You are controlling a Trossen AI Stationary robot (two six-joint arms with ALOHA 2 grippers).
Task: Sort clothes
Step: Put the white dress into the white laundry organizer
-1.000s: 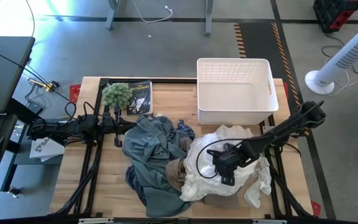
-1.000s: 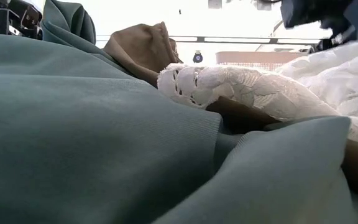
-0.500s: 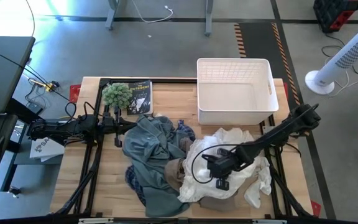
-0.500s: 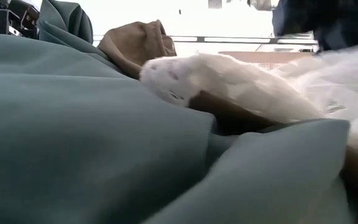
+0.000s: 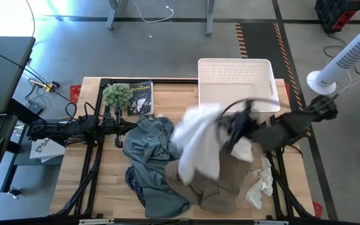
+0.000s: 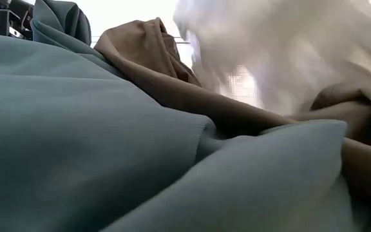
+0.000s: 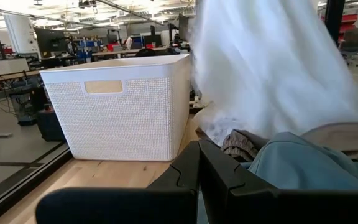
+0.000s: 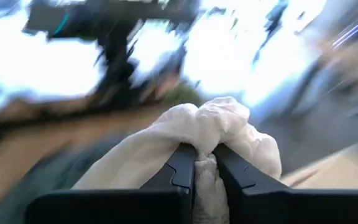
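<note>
My right gripper (image 5: pixel 228 129) is raised above the middle of the table, shut on the thin white garment (image 5: pixel 199 147), which drapes below it and shows blurred in the low view (image 6: pixel 269 51) and the left wrist view (image 7: pixel 272 68). Under it the tan-khaki garment (image 5: pixel 220 187) lies spread on the table. It overlaps the grey-blue garment (image 5: pixel 149 144) to its left. A bit of plaid cloth (image 5: pixel 131 180) peeks out at the grey-blue garment's near left. My left gripper (image 5: pixel 119 125) rests shut at the table's left, pointing level at the pile. My right gripper pinches a bunched-up wad of the white garment (image 8: pixel 207 134) between its two fingers, several gathered layers. The fingers point roughly level toward the table's left. Most of the garment hangs slack below, lifted off the pile, while a separate small white cloth lies on the table.
A white plastic basket (image 5: pixel 235 60) stands at the far right of the table, also seen in the left wrist view (image 7: pixel 123 112). A green fuzzy plant (image 5: pixel 116 94) and a dark book (image 5: pixel 139 98) sit at the far left. Bare wood shows near the left edge.
My right gripper has shut on the white garment, then risen fast toward the far edge, tipping from pointing down to nearly level. The white garment has been pulled up off the pile, uncovering the tan-khaki garment; a separate small white cloth has stayed on the table.
</note>
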